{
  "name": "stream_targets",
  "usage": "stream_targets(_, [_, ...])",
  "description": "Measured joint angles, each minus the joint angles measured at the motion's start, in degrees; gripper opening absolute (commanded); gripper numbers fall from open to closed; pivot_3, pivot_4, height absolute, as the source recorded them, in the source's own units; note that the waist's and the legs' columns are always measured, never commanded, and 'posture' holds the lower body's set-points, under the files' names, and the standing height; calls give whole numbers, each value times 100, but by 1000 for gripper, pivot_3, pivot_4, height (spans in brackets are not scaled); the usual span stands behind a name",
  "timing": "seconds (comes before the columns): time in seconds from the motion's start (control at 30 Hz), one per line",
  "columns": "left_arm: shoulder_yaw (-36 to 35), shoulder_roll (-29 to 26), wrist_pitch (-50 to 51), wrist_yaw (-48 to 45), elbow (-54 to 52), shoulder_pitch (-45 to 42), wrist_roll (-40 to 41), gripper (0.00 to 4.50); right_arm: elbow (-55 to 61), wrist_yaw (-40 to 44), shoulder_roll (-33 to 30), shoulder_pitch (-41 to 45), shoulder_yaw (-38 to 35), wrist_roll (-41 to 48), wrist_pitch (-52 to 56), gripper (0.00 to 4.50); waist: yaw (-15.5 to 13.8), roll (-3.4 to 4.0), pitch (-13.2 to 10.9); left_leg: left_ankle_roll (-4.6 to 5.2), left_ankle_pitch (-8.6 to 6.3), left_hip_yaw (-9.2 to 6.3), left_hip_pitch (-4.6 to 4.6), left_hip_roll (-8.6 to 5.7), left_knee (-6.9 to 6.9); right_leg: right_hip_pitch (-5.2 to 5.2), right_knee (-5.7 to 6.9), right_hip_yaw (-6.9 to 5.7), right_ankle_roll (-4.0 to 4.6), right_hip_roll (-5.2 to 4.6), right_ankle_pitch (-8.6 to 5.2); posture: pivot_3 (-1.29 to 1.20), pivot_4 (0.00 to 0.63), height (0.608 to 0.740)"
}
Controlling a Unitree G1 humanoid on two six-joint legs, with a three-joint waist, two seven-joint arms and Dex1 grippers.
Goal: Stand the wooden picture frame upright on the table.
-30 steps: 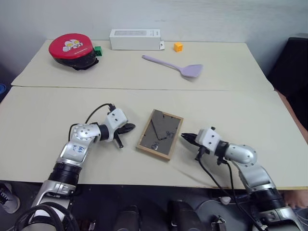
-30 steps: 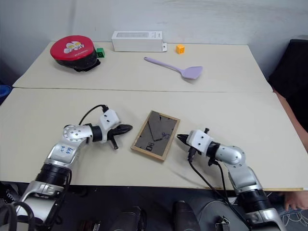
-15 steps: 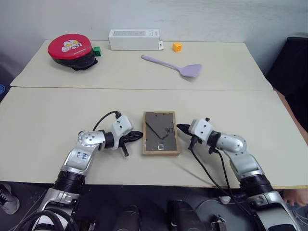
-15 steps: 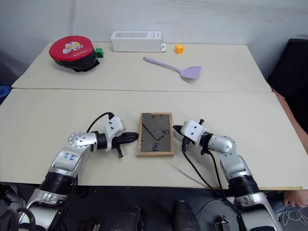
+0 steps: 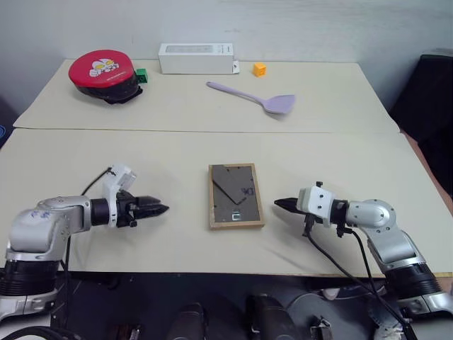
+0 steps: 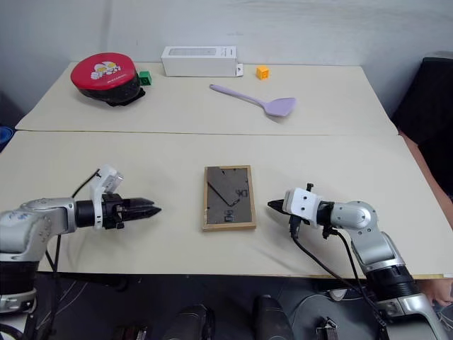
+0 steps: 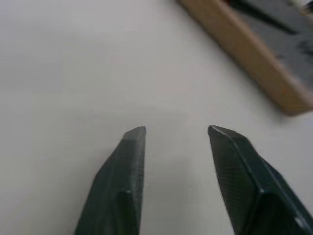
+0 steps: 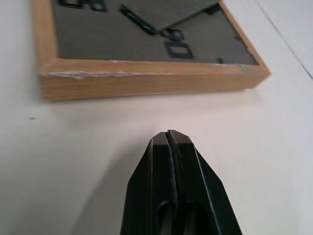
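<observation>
With our left gripper [image 5: 161, 209] fingers apart and right gripper [image 5: 277, 204] pinched together (both clear), we may just skid the flat light-wood picture frame [image 5: 235, 195] across the pale beige table [image 5: 340, 159].

The pale beige tabletop [image 5: 340, 163] is two sections joined by a seam running across. On the near section the wooden picture frame [image 5: 235, 195] lies flat, dark back up. On the far section lie a red round case [image 5: 103, 74], a green cube [image 5: 143, 74], a white oblong box [image 5: 197, 59], an orange cube [image 5: 260, 69] and a lilac spatula [image 5: 255, 98].
</observation>
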State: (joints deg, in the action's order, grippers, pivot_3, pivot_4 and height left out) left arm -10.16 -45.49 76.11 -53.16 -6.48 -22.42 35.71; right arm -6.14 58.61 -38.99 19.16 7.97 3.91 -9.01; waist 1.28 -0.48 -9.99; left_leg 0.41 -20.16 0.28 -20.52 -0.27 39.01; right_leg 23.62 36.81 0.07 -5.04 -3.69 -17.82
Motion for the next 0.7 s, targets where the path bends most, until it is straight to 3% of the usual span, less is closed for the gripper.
stream_targets(0.13, [22, 321, 1434, 360, 361, -428, 745, 4391, -109, 27, 26, 9, 124, -126, -75, 0, 17, 0, 0, -7, 3, -1, 0, -1, 2, 5, 6, 0, 0, 4, 0, 0, 150, 740])
stream_targets(0.17, [31, 422, 1530, 559, 556, -498, 847, 4465, -128, 12, 29, 5, 124, -153, -75, 0, 25, 1, 0, -10, 3, 0, 2, -1, 0, 6, 6, 1, 0, 5, 0, 0, 150, 740])
stream_targets(0.27, [-2, 1010, 1629, 1310, 1040, -936, 1060, 4465, -158, -37, 87, 75, 170, -251, -75, 0, 12, 0, 0, -16, 6, 0, 2, -1, 8, 6, 7, 0, -1, 6, 0, 0, 150, 740])
stream_targets(0.43, [9, 1409, 1648, 2210, 1580, -1401, 1494, 4465, -254, -42, 157, 260, 315, -398, -156, 0, -52, 0, 1, -19, 8, -1, 5, -5, 12, 3, 6, 0, -1, 3, 0, 0, 150, 740])
stream_targets(0.7, [256, 1542, 1587, 3142, 2342, -1763, 2460, 4465, -344, -114, 380, 475, 509, -596, -186, 0, -115, 2, 1, -25, 9, -1, 10, -6, 15, 2, -1, -1, -1, 2, 0, 0, 150, 740])
